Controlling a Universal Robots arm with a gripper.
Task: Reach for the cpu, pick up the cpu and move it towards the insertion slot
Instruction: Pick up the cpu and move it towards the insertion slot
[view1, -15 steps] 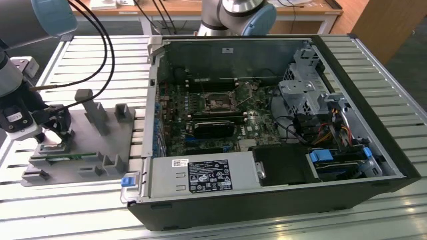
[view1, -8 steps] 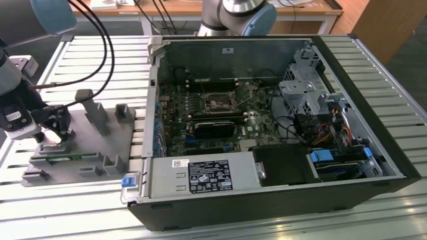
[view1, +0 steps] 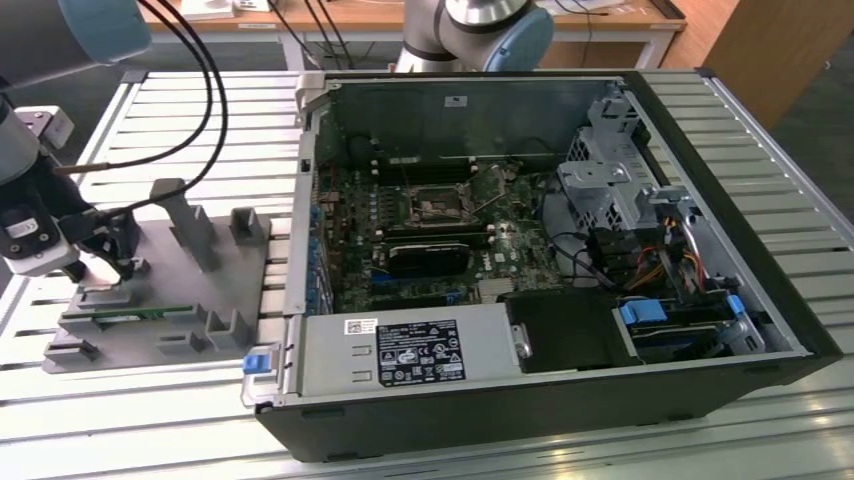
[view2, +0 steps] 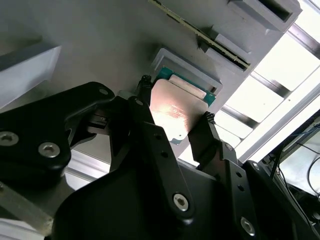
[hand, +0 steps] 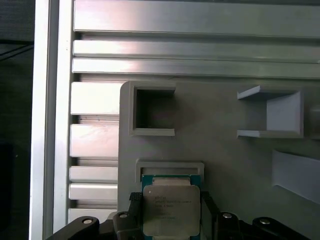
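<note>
Pincer (view2: 176, 102): black fingers narrowed onto two opposite edges of the cpu (hand: 171, 210), gripping it.
Cpu: silvery lid, green rim, at its square seat on the grey fixture (view1: 200, 300), at the exterior view's left.
Insertion slot (view1: 437, 206): on the green motherboard inside the open computer case (view1: 561, 410), well apart, towards the exterior view's right.
Writing: faint print on the cpu lid, unreadable; black-and-white label (view1: 418, 352) on the case's near metal box.
Worktop (view1: 147, 410): slatted aluminium.

gripper (view2: 177, 100) black, silver screws (view2: 180, 201) | arm (view1: 470, 25) grey, blue caps (view1: 107, 25)
</note>
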